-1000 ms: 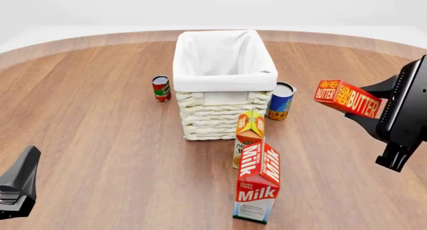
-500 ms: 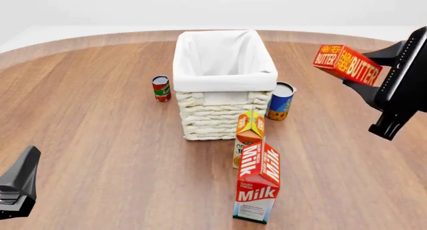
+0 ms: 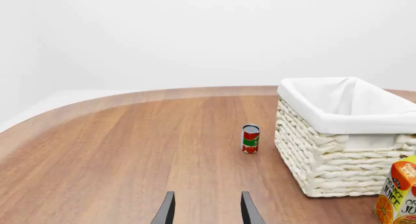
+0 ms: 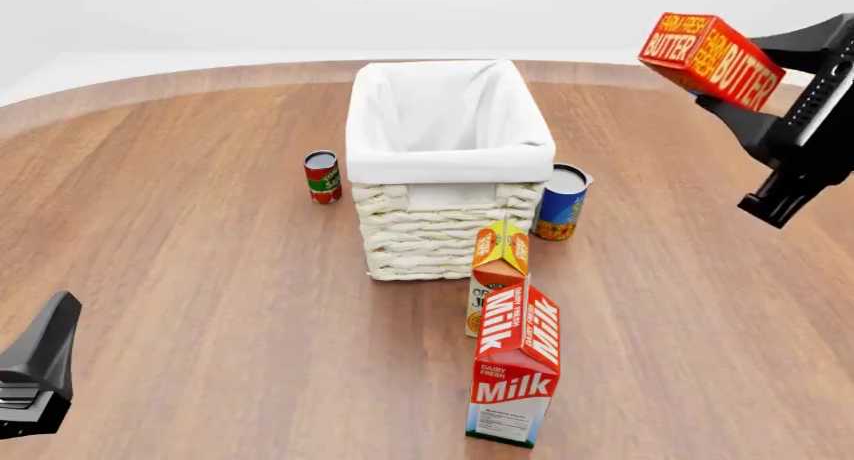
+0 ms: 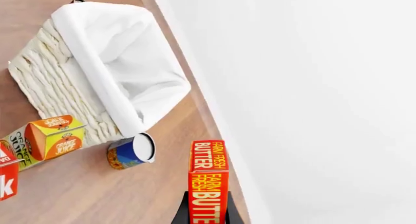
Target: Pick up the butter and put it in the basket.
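Right of the basket [image 4: 450,130], the right end effector [image 4: 747,85] is clamping the butter [image 4: 710,60] aloft, tilted.

My right gripper [image 4: 750,80] holds the flat butter box [image 4: 710,59] aloft, right of the big woven basket [image 4: 447,170]; cartons stand before it.

Wood, wicker, cloth, printed card, matt black plastic

Showing a smooth, satin wood-grain table [image 4: 200,230]; a rough woven white wicker basket [image 4: 447,230] lined with soft matt cloth; printed cardboard on the butter [image 4: 711,60], milk carton [image 4: 517,370] and juice carton [image 4: 498,265]; smooth printed labels on the red can [image 4: 322,176] and blue can [image 4: 562,202]; matt black plastic on the right gripper [image 4: 747,75] and left gripper [image 3: 204,212].
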Robot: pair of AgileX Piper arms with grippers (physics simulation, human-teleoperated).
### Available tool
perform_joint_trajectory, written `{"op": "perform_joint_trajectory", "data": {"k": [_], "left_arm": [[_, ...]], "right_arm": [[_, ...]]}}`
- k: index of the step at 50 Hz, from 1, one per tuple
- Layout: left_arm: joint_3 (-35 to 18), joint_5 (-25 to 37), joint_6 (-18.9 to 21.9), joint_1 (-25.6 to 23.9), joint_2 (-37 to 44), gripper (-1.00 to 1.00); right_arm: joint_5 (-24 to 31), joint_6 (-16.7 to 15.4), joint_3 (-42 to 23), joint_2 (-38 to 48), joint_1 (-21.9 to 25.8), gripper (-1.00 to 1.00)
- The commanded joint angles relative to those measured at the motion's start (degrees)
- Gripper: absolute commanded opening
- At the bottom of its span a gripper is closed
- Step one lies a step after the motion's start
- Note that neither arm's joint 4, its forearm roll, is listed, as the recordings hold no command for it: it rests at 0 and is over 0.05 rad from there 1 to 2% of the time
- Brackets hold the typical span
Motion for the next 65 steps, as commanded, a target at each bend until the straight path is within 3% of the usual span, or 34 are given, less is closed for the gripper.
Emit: {"op": "perform_joint_trajectory", "data": {"k": [1,33,53,55,56,65], "left_arm": [[0.0,0.0,0.0,0.0,0.0,1.00],[0.0,0.0,0.0,0.0,0.0,1.00],[0.0,0.0,0.0,0.0,0.0,1.00],[0.0,0.0,0.0,0.0,0.0,1.00],[0.0,0.0,0.0,0.0,0.0,1.00],[0.0,0.0,0.0,0.0,0.0,1.00]], "right_arm": [[-3.5,2.3,-0.6,-1.5,0.1,-1.00],[-0.9,3.6,-0.7,-3.3,4.2,-1.00],[-0.2,5.3,-2.5,-2.2,3.0,-1.00],[-16.4,5.6,-5.3,17.4,3.4,-1.00],[-18.2,5.5,-6.0,19.8,3.6,-1.00],[-19.5,7.0,-9.0,23.3,3.9,-1.00]]}}
